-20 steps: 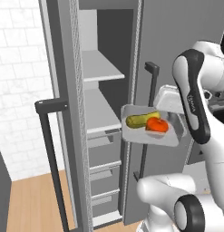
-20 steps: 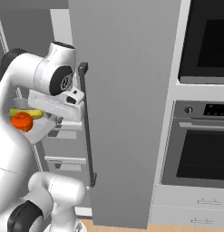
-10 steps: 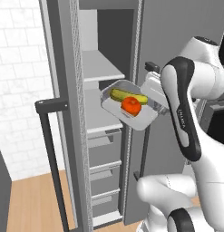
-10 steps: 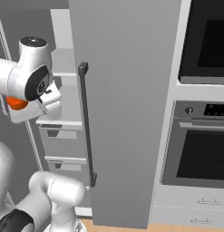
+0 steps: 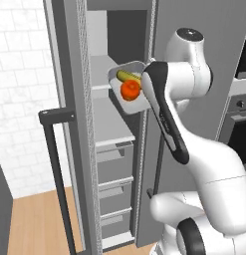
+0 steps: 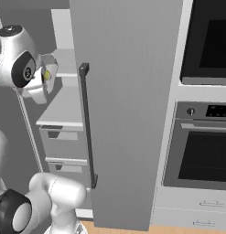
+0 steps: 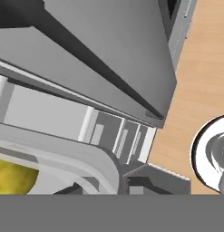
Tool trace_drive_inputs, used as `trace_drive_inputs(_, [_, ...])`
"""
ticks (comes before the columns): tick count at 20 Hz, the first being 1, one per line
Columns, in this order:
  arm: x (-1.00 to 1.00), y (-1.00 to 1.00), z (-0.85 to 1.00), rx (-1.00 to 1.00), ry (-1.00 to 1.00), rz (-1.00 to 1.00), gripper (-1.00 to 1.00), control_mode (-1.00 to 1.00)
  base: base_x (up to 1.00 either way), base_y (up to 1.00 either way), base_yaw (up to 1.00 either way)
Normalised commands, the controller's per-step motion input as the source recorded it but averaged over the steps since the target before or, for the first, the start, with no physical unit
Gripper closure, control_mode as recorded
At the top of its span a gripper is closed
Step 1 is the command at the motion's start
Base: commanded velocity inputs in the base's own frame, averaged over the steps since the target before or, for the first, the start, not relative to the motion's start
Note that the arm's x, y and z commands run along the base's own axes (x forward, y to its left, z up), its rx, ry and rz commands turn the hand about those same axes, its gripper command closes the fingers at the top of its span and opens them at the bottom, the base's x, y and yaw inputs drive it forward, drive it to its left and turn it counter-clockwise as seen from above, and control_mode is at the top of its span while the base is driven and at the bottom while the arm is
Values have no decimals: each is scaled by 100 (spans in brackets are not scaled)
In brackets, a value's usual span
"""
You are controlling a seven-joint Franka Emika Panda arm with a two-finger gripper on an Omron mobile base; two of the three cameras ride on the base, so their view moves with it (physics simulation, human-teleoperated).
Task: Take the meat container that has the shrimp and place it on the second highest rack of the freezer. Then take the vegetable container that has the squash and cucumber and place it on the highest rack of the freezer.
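Left base view has the vegetable container (image 5: 128,85) much higher than a second ago: it has risen from the level of the freezer's (image 5: 74,129) lower shelf, past the middle, and now hangs at the mouth of the open compartment, level with the highest rack (image 5: 102,74). It is tilted, its open face turned towards the camera, with the squash (image 5: 130,90) low in the tray and the cucumber (image 5: 126,75) above it, both seated inside. The tray's far edge is just beside the front edge of that rack, but I cannot tell whether it touches or rests on it yet.

The claw itself is hidden behind the arm in this view. In the hand view the tray's pale rim (image 7: 86,156) curves across the bottom with a patch of yellow-green cucumber (image 7: 11,177) inside it, so the claw evidently has the tray by its edge; how wide the jaws stand I cannot tell. From the right base view a sliver of the container (image 6: 46,73) peeps past the wrist, close to the rack.

I judge the lift nearly done and the placing not begun. The tray looks to need levelling before it slides in over the rack, or the squash could roll out.
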Motion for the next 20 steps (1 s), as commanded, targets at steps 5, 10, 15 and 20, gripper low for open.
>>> trace_drive_inputs(5, [48, 19, 7, 4, -1, -7, 100, -100, 0, 0, 0])
trace_drive_inputs(10, [36, 11, -1, 1, 0, 7, 100, -100, 0, 0, 0])
trace_drive_inputs(15, [76, 3, -4, 2, -11, -10, 100, -100, 0, 0, 0])
trace_drive_inputs(20, [66, 18, 0, 3, -2, 0, 100, -100, 0, 0, 0])
